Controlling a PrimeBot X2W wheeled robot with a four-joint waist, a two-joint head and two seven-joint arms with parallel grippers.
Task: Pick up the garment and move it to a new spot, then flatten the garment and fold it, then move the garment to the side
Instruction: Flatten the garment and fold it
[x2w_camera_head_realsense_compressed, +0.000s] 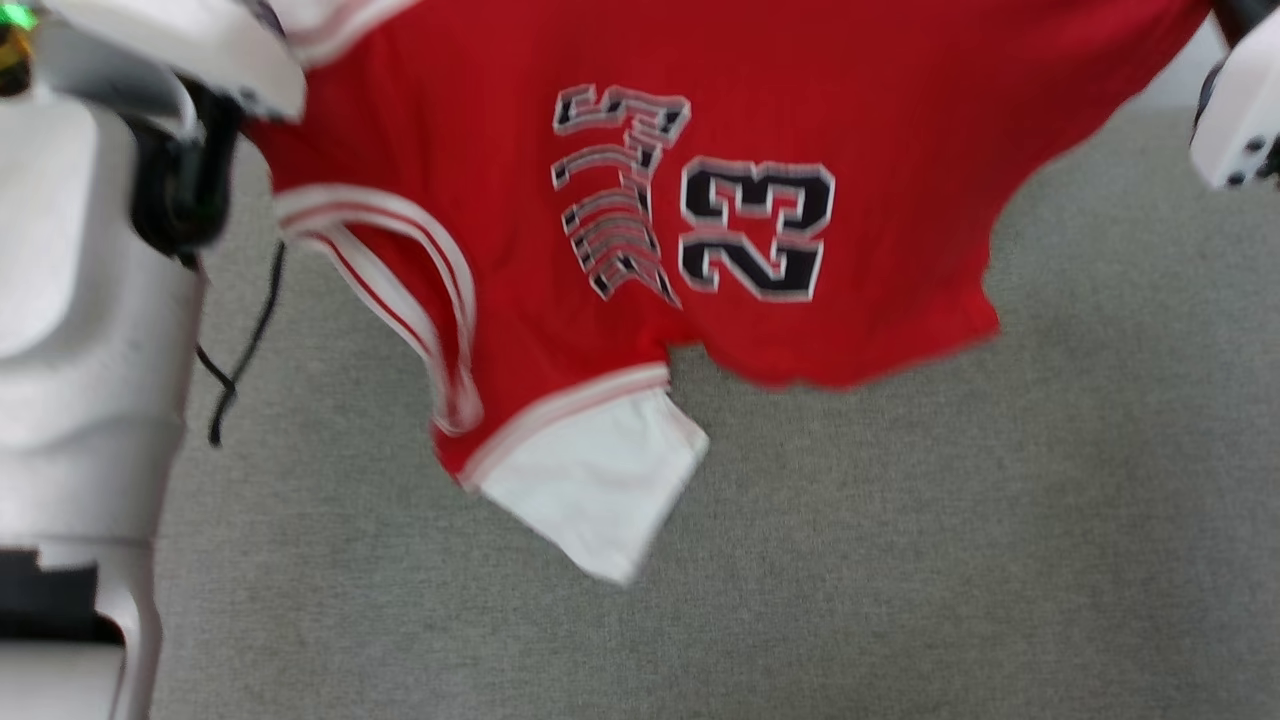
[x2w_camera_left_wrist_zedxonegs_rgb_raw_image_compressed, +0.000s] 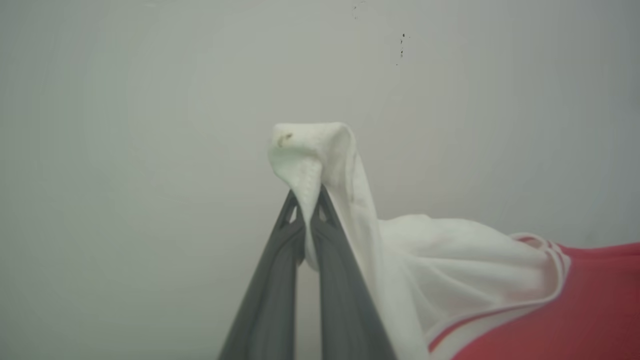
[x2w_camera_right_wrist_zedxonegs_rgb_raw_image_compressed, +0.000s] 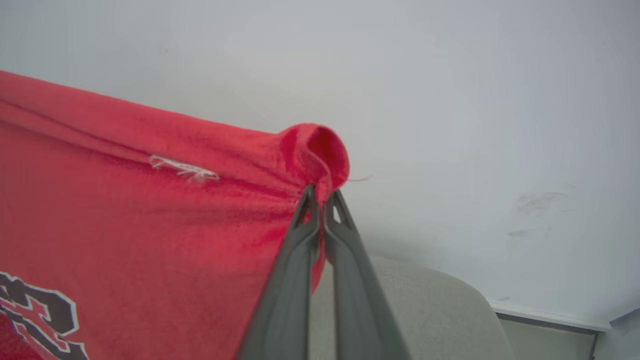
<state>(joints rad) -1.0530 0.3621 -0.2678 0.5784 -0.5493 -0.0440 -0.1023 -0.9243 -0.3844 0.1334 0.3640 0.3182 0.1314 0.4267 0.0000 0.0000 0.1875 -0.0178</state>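
The red garment with black "23" print hangs spread in the air above the grey table top, held at two places near the top of the head view. One white sleeve dangles at its lower edge. In the left wrist view my left gripper is shut on a bunched white sleeve, with red fabric to the lower right. In the right wrist view my right gripper is shut on a rolled red hem corner, and the garment stretches away to the left.
A grey, cloth-like table top lies below the garment. My pale left arm with a black cable stands at the left edge, and part of the right arm is at the upper right. A pale wall rises behind.
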